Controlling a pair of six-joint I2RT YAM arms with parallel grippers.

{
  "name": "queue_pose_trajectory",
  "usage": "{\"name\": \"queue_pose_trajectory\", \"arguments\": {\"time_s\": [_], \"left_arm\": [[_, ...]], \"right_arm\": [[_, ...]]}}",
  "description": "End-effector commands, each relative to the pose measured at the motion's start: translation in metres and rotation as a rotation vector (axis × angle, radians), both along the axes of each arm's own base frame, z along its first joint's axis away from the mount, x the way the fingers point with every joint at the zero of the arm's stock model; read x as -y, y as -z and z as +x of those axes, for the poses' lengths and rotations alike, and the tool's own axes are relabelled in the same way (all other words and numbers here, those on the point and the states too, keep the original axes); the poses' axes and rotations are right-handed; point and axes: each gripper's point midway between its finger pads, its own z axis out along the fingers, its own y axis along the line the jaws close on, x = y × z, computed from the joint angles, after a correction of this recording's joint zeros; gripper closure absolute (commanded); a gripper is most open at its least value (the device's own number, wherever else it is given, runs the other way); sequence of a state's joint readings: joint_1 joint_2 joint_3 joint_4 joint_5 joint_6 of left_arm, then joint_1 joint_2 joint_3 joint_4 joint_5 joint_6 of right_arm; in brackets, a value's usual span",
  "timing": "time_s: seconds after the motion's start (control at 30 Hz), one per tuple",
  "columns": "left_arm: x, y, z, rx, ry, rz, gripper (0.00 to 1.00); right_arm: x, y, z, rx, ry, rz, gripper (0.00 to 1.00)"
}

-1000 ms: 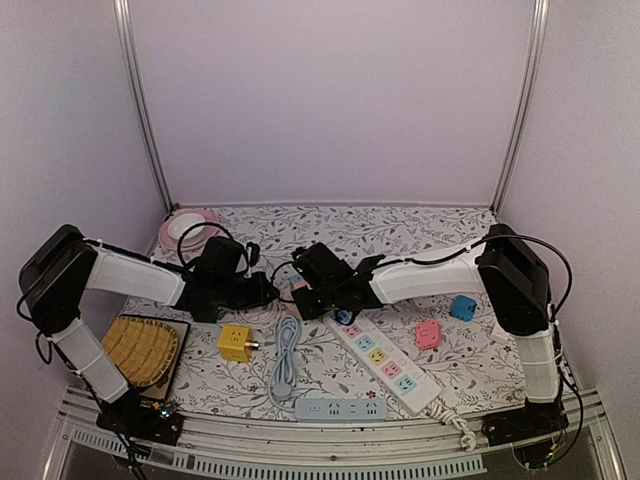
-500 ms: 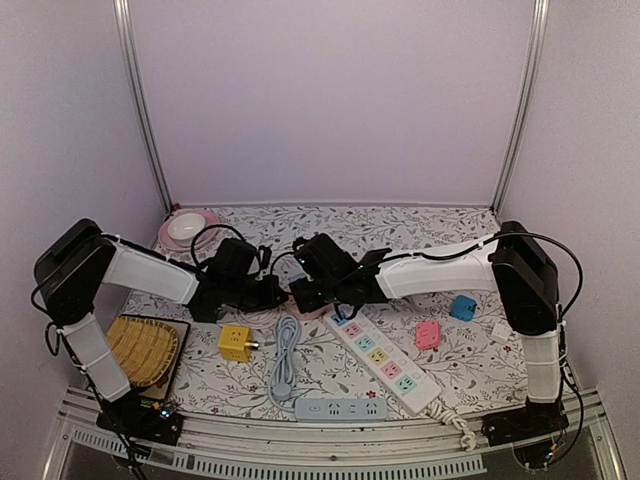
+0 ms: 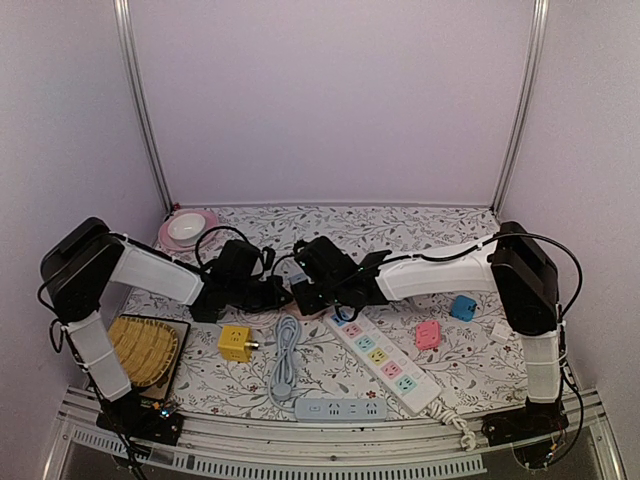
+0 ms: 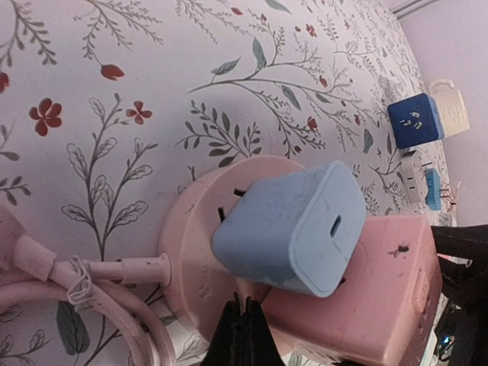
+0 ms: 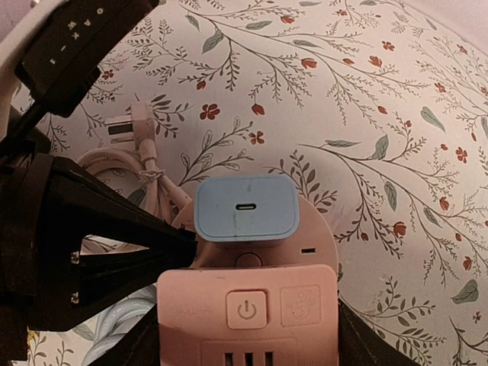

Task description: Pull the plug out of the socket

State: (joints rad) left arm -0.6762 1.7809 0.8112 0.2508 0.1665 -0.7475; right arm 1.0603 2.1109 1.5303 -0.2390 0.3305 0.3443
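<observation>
The blue plug (image 4: 290, 232) sits seated in the pink socket (image 4: 381, 297), whose body the right end effector (image 5: 245, 341) clasps, while the left end effector (image 4: 244, 332), pinched empty against the socket's rim, may skid off the plug's smooth shell and merely drag the socket.

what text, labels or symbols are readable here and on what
power symbol, no letters: on the button of the pink socket
embossed mark on the square pad beside it: too faint to read
white letters on the black housing of the left arm: too blurred to read
</observation>
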Motion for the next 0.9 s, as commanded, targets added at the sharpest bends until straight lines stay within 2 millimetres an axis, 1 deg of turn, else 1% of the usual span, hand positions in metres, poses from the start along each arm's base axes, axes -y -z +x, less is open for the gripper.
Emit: {"name": "queue_pose_trajectory", "arguments": {"time_s": [0.0, 0.07, 0.2, 0.33, 0.5, 0.67, 0.87], "left_arm": [[0.006, 0.01, -0.003, -0.024, 0.01, 0.004, 1.0], [0.006, 0.014, -0.004, -0.037, 0.008, 0.007, 1.0], [0.004, 0.023, -0.007, -0.061, 0.001, 0.018, 1.0], [-0.001, 0.03, -0.012, -0.073, -0.003, 0.034, 1.0], [-0.008, 0.042, -0.018, -0.096, -0.016, 0.06, 1.0], [-0.011, 0.054, -0.024, -0.119, -0.014, 0.074, 1.0], [-0.015, 0.059, -0.027, -0.126, -0.02, 0.086, 1.0]], "right_arm": [[0.0, -0.005, -0.005, -0.005, -0.007, 0.003, 0.35], [0.0, -0.005, -0.005, -0.006, -0.012, 0.002, 0.37], [-0.004, -0.014, -0.005, -0.003, -0.021, 0.017, 0.48], [-0.009, -0.033, -0.004, 0.016, -0.038, 0.044, 0.57], [-0.014, -0.053, -0.004, 0.038, -0.058, 0.078, 0.63], [-0.019, -0.069, -0.006, 0.07, -0.085, 0.1, 0.66], [-0.023, -0.078, -0.01, 0.1, -0.106, 0.103, 0.66]]}}
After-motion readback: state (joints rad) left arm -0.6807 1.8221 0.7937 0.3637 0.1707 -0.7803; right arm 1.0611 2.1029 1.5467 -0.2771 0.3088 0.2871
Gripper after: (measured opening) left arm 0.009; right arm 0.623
